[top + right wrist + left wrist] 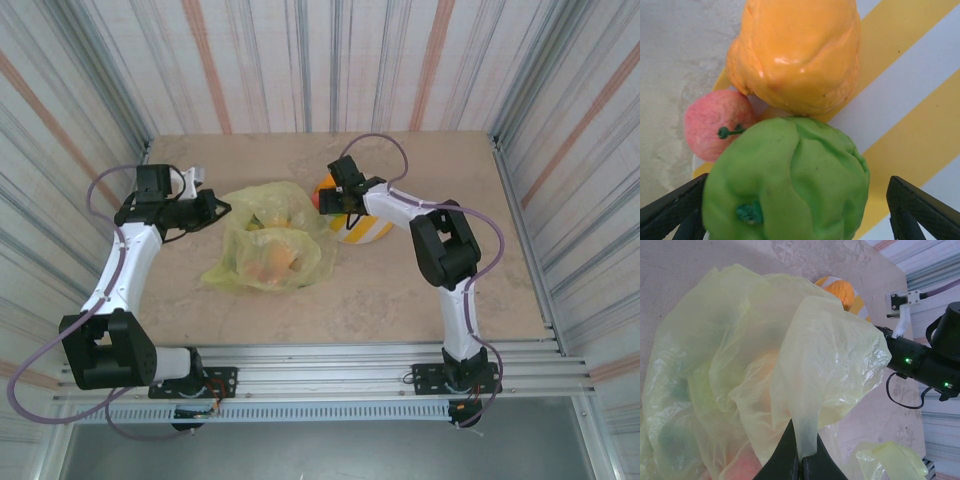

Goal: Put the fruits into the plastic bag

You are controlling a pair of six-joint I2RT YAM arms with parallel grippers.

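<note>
The pale stone-patterned table (400,290) sits between striped walls. On the left, my left gripper (800,460) is pinched tight on a fold of the plastic bag (765,365), which lies heaped left of centre with orange fruits (270,262) showing through its film. To the right, my right gripper (333,205) has its fingers (670,210) spread either side of a green fruit (790,190) on the striped plate (920,100), with an orange fruit (795,55) and a red fruit (715,122) just beside it.

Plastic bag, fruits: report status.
Left gripper shut on crinkly yellow-green plastic bag. Right gripper open around round green fruit on yellow-and-white striped plate. Orange fruit adjacent.
</note>
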